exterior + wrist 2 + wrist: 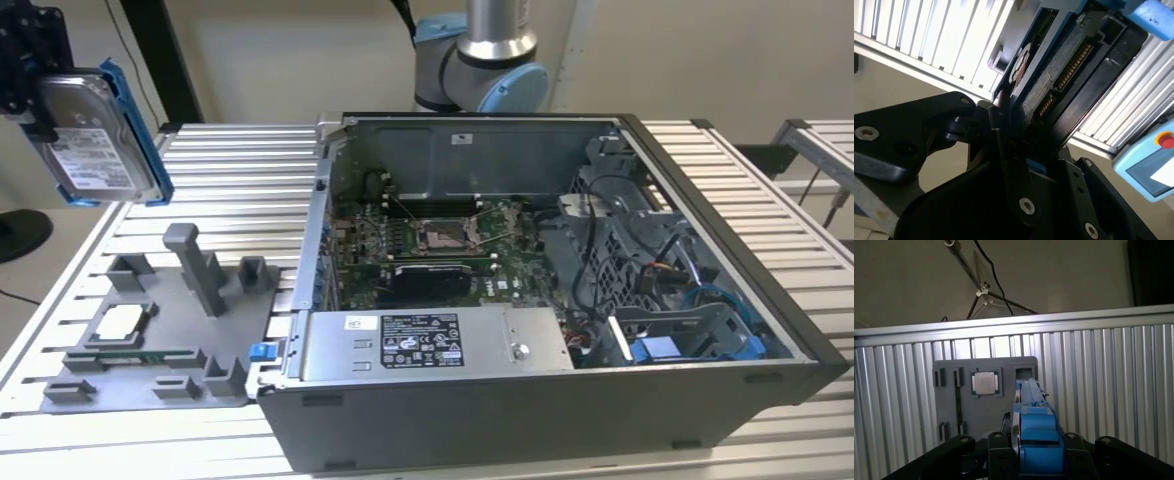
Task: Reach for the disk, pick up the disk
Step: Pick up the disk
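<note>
The black robot hand [40, 100] was clamped on the rectangular silver metal disk [91, 135] in its blue plastic bracket, upright and well above the ribbed aluminium tabletop [220, 185] and grey plastic holder tray [147, 350], so both reach and pick-up looked complete.

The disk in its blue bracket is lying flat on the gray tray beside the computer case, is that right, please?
Not quite: the gripper holds the disk, in its blue bracket, up in the air, off the gray tray; the exterior view shows it.
</note>
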`<action>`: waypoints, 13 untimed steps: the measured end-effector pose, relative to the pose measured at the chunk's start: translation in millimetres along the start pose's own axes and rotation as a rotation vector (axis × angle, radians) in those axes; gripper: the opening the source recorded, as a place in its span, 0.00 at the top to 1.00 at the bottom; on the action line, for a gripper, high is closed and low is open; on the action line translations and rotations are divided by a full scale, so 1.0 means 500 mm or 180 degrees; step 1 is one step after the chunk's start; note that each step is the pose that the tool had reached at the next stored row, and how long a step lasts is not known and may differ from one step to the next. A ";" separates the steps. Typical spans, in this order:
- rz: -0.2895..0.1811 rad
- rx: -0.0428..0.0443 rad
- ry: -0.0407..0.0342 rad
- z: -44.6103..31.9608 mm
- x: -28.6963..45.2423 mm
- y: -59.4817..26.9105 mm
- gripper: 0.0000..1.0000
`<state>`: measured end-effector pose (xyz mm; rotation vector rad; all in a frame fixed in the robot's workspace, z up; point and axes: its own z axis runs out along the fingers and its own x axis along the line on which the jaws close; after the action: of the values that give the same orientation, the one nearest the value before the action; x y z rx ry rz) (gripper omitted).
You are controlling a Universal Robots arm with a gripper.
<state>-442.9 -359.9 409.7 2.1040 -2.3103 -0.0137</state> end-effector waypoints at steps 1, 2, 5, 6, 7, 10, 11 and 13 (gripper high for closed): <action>0.0000 0.0000 0.0000 -0.002 0.000 0.000 1.00; 0.0000 0.0000 0.0000 -0.003 0.000 0.000 1.00; 0.0000 0.0000 0.0000 -0.008 0.000 0.000 1.00; 0.0000 0.0000 0.0000 -0.009 0.000 0.000 1.00; 0.0000 0.0000 0.0000 -0.011 0.000 0.000 1.00; 0.0000 0.0000 0.0000 -0.015 0.000 0.000 1.00; 0.0000 0.0000 0.0000 -0.016 0.000 0.000 1.00; 0.0000 0.0000 0.0000 -0.019 0.000 0.000 1.00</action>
<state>-442.9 -359.8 418.9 2.1040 -2.3104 -0.0136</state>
